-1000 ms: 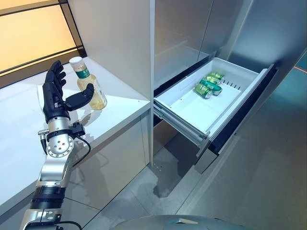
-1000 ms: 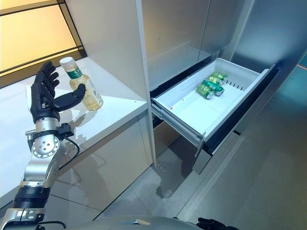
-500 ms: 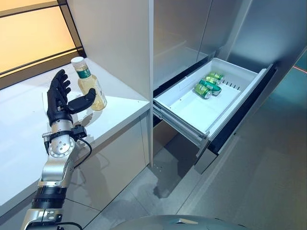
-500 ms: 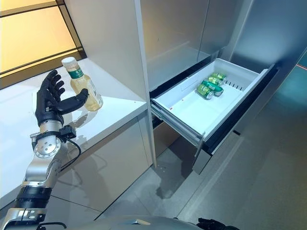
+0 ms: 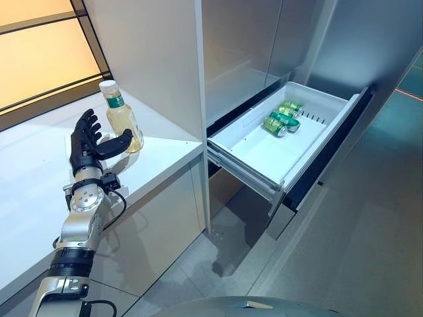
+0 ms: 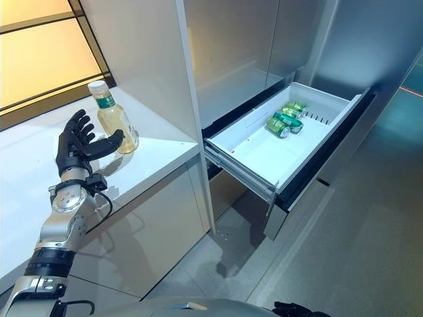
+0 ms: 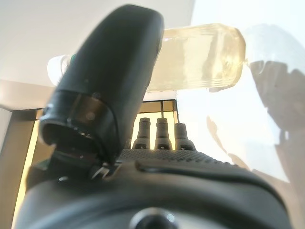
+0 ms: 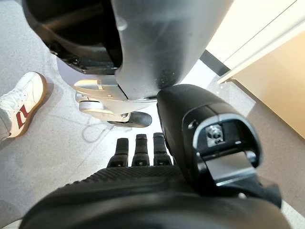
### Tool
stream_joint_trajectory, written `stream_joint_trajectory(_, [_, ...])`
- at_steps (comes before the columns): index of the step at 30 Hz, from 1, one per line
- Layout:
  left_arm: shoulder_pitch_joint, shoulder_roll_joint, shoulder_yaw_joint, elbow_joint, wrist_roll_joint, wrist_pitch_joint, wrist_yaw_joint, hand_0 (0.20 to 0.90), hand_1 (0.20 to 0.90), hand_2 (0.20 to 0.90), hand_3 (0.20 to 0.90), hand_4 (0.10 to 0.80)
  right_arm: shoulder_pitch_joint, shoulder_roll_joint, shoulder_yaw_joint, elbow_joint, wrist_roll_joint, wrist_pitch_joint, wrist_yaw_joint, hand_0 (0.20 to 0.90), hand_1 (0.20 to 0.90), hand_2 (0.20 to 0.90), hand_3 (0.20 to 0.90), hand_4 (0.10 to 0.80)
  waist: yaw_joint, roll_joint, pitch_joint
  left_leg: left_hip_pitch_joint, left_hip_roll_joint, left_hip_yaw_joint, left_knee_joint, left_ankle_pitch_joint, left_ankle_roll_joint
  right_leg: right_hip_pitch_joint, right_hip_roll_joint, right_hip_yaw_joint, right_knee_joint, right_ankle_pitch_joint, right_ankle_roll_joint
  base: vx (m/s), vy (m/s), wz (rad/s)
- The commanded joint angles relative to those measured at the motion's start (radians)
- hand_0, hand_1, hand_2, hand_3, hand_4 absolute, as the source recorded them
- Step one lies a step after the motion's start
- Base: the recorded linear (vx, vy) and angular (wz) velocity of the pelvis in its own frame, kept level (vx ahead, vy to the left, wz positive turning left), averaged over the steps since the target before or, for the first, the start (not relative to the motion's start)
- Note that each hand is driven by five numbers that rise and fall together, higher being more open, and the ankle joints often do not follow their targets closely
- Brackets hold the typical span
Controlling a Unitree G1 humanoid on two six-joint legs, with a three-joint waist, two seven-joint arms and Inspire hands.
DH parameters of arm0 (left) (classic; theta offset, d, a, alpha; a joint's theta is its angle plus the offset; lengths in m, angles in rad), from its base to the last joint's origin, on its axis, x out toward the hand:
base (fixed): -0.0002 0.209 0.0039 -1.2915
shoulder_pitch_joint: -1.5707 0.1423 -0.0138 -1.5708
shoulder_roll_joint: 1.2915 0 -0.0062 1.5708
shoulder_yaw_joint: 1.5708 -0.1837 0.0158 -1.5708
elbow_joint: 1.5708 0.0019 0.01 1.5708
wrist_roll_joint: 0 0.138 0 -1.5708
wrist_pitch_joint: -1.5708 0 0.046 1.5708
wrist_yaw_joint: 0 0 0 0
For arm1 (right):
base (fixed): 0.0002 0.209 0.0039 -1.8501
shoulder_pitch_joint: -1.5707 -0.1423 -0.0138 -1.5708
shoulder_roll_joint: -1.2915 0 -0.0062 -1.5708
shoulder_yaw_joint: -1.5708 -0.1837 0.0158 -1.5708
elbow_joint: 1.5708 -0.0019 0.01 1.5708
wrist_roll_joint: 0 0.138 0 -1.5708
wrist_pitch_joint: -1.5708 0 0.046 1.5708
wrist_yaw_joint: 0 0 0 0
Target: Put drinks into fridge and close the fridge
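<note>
A clear bottle (image 5: 121, 122) of pale yellow drink, with a white cap and a green label, stands upright on the white counter (image 5: 165, 148) beside the tall cabinet wall. My left hand (image 5: 86, 142) is open just left of it, fingers straight and up, thumb stretched across the bottle's lower front. In the left wrist view the bottle (image 7: 200, 57) lies just past the thumb (image 7: 114, 71). The white fridge drawer (image 5: 264, 155) is pulled out to the right, with green cans (image 5: 281, 120) lying at its far end. My right hand (image 8: 143, 191) hangs open over the floor.
The counter's front edge and corner (image 5: 198, 150) lie between the bottle and the drawer. The drawer's dark front panel (image 5: 330, 148) juts into the grey tiled floor space. A person's white and red shoe (image 8: 19, 102) shows on the floor in the right wrist view.
My left hand has come down and reached further over the counter, closer to the bottle's base. The bottle stands where it was. The view has shifted slightly.
</note>
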Motion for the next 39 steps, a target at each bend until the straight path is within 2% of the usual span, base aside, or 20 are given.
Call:
stream_joint_trajectory(1, [-0.194, 0.085, 0.015, 0.029, -0.036, -0.073, -0.012, 0.900, 0.900, 0.900, 0.900, 0.800, -0.009, 0.052, 0.031, 0.017, -0.020, 0.004, 0.039, 0.900, 0.900, 0.900, 0.900, 0.800, -0.015, 0.002, -0.026, -0.020, -0.019, 0.017, 0.007, -0.091, -0.009, 0.015, -0.028, 0.019, 0.019, -0.061, 0.091, 0.000, 0.000, 0.00])
stream_joint_trajectory(13, [-0.200, 0.043, 0.030, 0.024, -0.240, -0.097, -0.119, 0.900, 0.900, 0.900, 0.900, 0.800, -0.011, 0.048, 0.033, 0.016, -0.023, 0.007, 0.041, 0.900, 0.900, 0.900, 0.900, 0.800, -0.016, 0.002, -0.028, -0.019, -0.018, 0.016, 0.008, -0.092, -0.010, 0.016, -0.028, 0.020, 0.020, -0.062, 0.090, 0.000, 0.000, 0.00])
stream_joint_trajectory(21, [-0.204, 0.055, 0.032, 0.007, -0.184, -0.131, -0.120, 0.900, 0.900, 0.900, 0.900, 0.800, -0.010, 0.043, 0.033, 0.009, -0.025, 0.008, 0.045, 0.900, 0.900, 0.900, 0.900, 0.800, -0.017, 0.002, -0.028, -0.019, -0.018, 0.018, 0.008, -0.092, -0.010, 0.015, -0.029, 0.021, 0.020, -0.062, 0.091, 0.000, 0.000, 0.00])
stream_joint_trajectory(33, [-0.258, 0.079, 0.031, 0.069, -0.162, -0.202, -0.093, 0.900, 0.900, 0.900, 0.900, 0.800, -0.010, 0.036, 0.040, 0.027, -0.028, -0.009, 0.053, 0.900, 0.900, 0.900, 0.900, 0.800, -0.029, 0.001, -0.034, -0.015, -0.017, 0.025, 0.006, -0.094, -0.011, 0.015, -0.027, 0.029, 0.019, -0.062, 0.091, 0.000, 0.000, 0.00])
stream_joint_trajectory(39, [-0.283, 0.088, 0.025, 0.092, -0.168, -0.206, -0.090, 0.900, 0.900, 0.900, 0.900, 0.800, -0.009, 0.034, 0.040, 0.031, -0.035, -0.014, 0.056, 0.900, 0.900, 0.900, 0.900, 0.800, -0.035, 0.004, -0.038, -0.014, -0.018, 0.029, 0.006, -0.095, -0.012, 0.014, -0.027, 0.032, 0.019, -0.062, 0.092, 0.000, 0.000, 0.00])
